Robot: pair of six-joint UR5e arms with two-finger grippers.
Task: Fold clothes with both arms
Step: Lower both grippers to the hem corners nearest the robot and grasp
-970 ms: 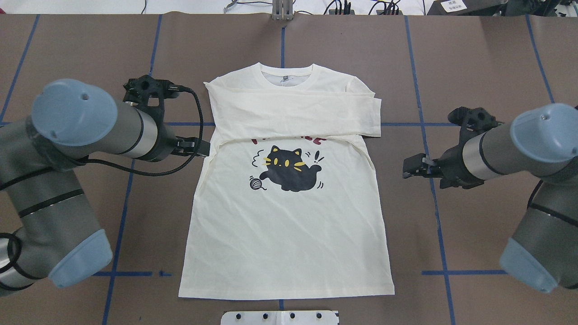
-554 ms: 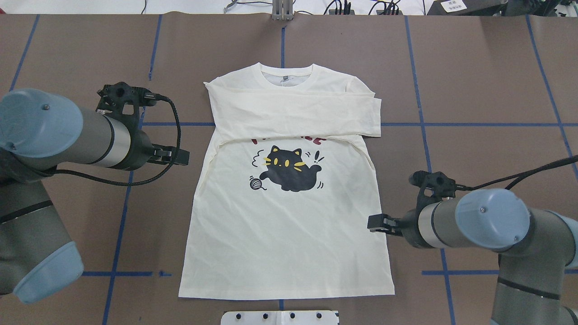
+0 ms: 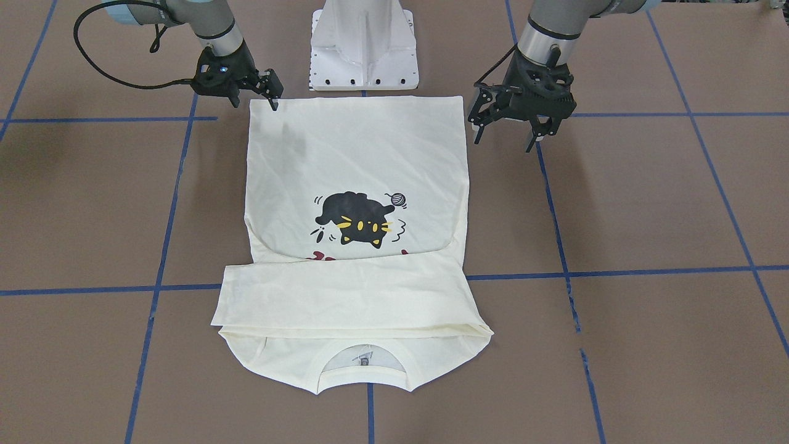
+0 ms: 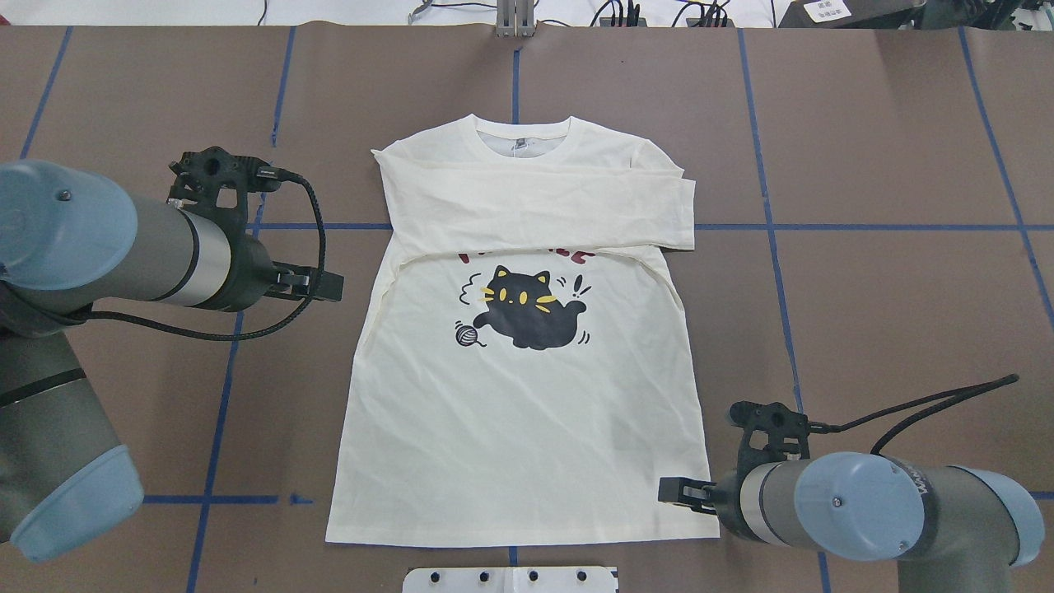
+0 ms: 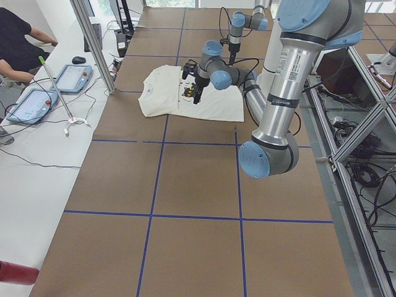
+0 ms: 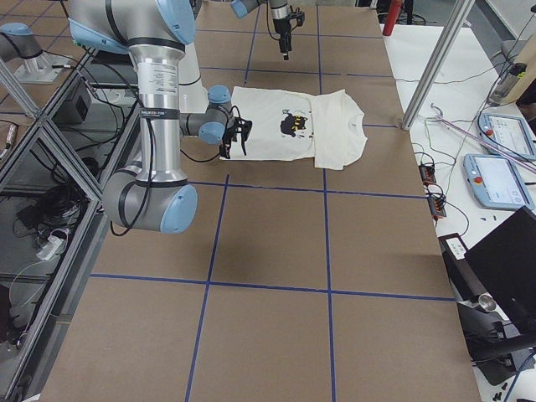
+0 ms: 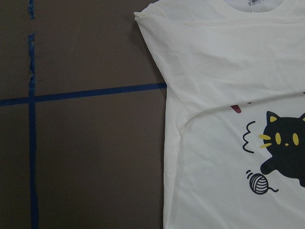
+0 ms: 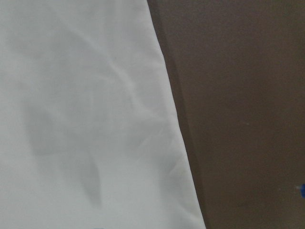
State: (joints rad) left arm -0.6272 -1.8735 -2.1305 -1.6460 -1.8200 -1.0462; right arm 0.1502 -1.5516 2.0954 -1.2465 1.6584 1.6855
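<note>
T-shirt point(image 4: 527, 412): flat in the middle of the tabletop point(image 4: 889, 123), cat print up, collar away from my base, hem nearest me. Both sleeves are folded across the chest.

Change over the last second: my right arm point(image 4: 823, 506) has swung from sleeve height down to the hem's right corner. Its jaws are now over that corner and read as apart in the front view; I cannot tell if they touch the cloth. My left arm point(image 4: 156, 251) has backed off slightly and hangs beside the shirt's left edge at armpit level, jaws apart, empty.

Judgement: sleeve folds done, hem-to-collar fold being set up, left arm lagging.

Tabletop: brown cover, blue tape grid. White pedestal point(image 3: 363, 43) on the hem side. Beyond is a white bench with teach pendants point(image 5: 31, 105) and a seated person point(image 5: 18, 31).
</note>
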